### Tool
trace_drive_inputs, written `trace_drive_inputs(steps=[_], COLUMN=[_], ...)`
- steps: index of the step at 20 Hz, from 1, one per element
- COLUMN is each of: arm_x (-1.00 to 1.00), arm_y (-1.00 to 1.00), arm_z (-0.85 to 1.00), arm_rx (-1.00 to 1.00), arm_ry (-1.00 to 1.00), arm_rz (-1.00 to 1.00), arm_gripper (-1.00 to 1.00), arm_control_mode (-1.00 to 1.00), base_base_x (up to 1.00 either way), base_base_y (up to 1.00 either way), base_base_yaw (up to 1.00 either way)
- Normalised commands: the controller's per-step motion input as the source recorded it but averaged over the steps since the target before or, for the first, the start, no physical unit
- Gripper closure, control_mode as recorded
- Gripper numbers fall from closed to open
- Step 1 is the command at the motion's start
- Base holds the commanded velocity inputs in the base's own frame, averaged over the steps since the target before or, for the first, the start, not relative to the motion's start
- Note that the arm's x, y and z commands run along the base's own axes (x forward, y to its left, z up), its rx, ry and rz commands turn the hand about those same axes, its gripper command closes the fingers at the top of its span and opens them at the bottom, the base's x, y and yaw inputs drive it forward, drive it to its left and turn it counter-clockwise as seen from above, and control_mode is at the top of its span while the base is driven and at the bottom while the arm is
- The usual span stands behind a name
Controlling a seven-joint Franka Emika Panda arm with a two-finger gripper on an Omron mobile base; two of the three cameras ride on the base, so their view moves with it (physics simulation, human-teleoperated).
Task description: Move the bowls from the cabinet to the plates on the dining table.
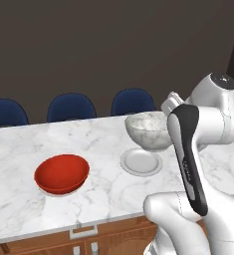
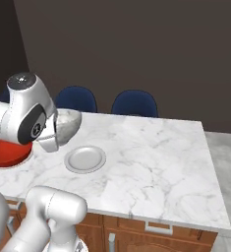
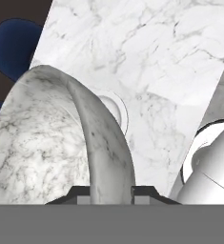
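End effector (image 3: pixel 111 190) is clamped on the rim of the marbled bowl (image 1: pixel 147 130), held just above the free plate (image 1: pixel 141 162) on the table (image 1: pixel 19 149); looks rigid, glossy, fairly heavy, chip-prone, so the thin rim pinch may slip.

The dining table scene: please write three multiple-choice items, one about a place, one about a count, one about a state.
1. Where is the glossy red bowl?
A. on a plate on the white marble table
B. on a chair
C. in the gripper

2. How many dark blue chairs show in the left base view?
A. one
B. three
C. five

3. What is the state of the gripper?
A. open and free
B. shut on the table edge
C. shut on the rim of the grey-white marbled bowl

Answers: 1 A, a pale rim shows under it; 2 B, three backs stand behind the table; 3 C, the hand view shows the fingers on both sides of the rim, above the bare pale grey round plate.
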Motion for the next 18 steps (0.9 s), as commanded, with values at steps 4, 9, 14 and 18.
trace_drive_inputs(steps=[4, 9, 14, 18], arm_x=[0.20, 0.08, 0.11, 0.16], arm_y=[-0.02, -0.11, -0.04, 0.00], arm_z=[-0.32, -0.37, -0.41, -0.28], arm_rx=[-0.01, 0.04, 0.00, -0.08], arm_ry=[-0.01, -0.05, -0.04, -0.05], arm_rz=[0.03, 0.01, 0.01, 0.00], arm_gripper=[1.00, 1.00, 1.00, 1.00], arm_control_mode=[-1.00, -1.00, -1.00, -1.00], base_base_x=[0.00, 0.00, 0.00, 0.00], base_base_y=[0.00, 0.00, 0.00, 0.00], base_base_yaw=[0.00, 0.00, 0.00, 0.00])
